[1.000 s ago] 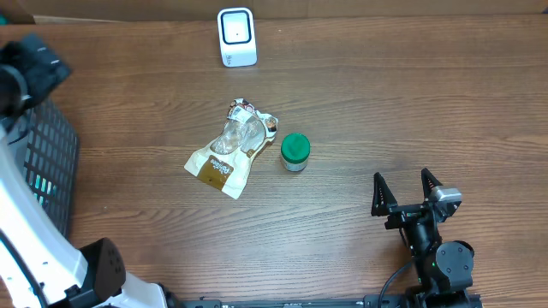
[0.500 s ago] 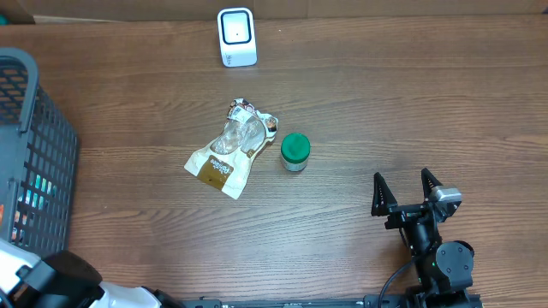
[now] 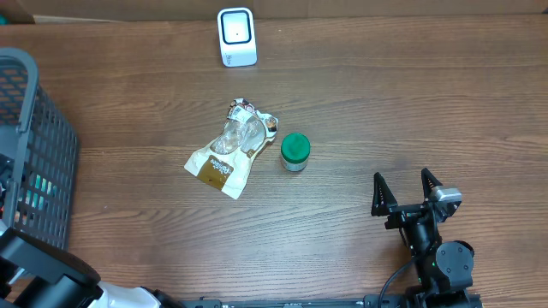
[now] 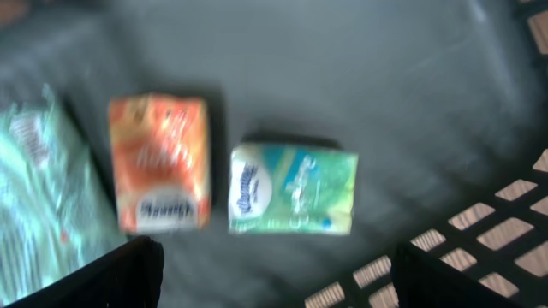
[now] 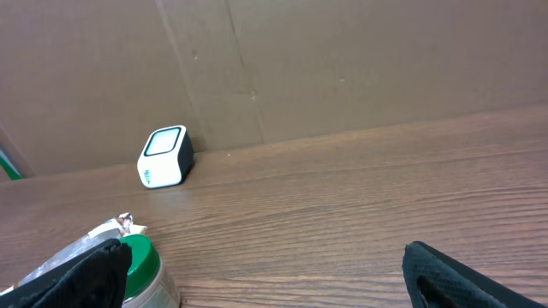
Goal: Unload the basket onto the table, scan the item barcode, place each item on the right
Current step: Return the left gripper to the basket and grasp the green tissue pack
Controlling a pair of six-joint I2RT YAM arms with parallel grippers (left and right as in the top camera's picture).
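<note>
Brown wood table (image 3: 445, 103), white scanner (image 3: 236, 37) standing at the far edge, nothing held up to it. Task looks barely started: no item is picked up and no scan is under way.

Dark plastic basket (image 3: 38, 145) sits at the left edge. The left gripper (image 4: 274, 253) hangs over its inside, fingers spread wide with nothing between them. Below it, flat on the basket floor, lie an orange packet (image 4: 160, 162) and just right of it a green tissue pack (image 4: 293, 190); a pale green bag (image 4: 38, 188) is further left. The wrist view is blurred, so no barcode is readable. The tissue pack is most centred under the fingers, so it is probably the item to grab, but that is a guess.

Mid-table: a crumpled snack bag (image 3: 229, 150) with a green-lidded jar (image 3: 294, 151) just beside it on the right, neither touched.

The right gripper (image 3: 402, 181) is parked near right, fingers fully spread, empty.

What's left: grasp, lift out, carry to the scanner, show the barcode.
</note>
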